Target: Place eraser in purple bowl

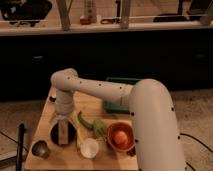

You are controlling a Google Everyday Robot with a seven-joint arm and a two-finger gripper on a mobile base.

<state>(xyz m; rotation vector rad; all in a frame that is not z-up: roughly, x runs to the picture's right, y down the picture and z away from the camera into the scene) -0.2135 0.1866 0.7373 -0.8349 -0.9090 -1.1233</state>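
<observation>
1. With the small tan rectangular eraser block [63, 135] lying lengthwise inside the dark purple round bowl [54, 135], at the front left of the wooden bench [65, 159], the placing looks all but done.
2. The claw [63, 120] hangs straight above the bowl, right over the block. Its jaws are spread and released, with nothing grasped. Cannot tell if it touches the block's top.
3. Step in hand, my read: get the claw clear of the block without upsetting it.
4. To do it well, lift straight up with no sideways drift. The block could shift at a nudge. Shifting inside the bowl is fine; tipping over the rim is not.
5. Keep the jaws wide until they are above the block's top.
6. Neighbours to avoid when swinging away:
   - long green vegetable [95, 126], just right of the purple bowl
   - small white bowl [89, 148], front right of the purple bowl
   - small shiny metal cup [41, 148], front left
   - orange-red bowl [111, 131], further right
7. Risk: a clipped block could topple out onto the bench.
</observation>
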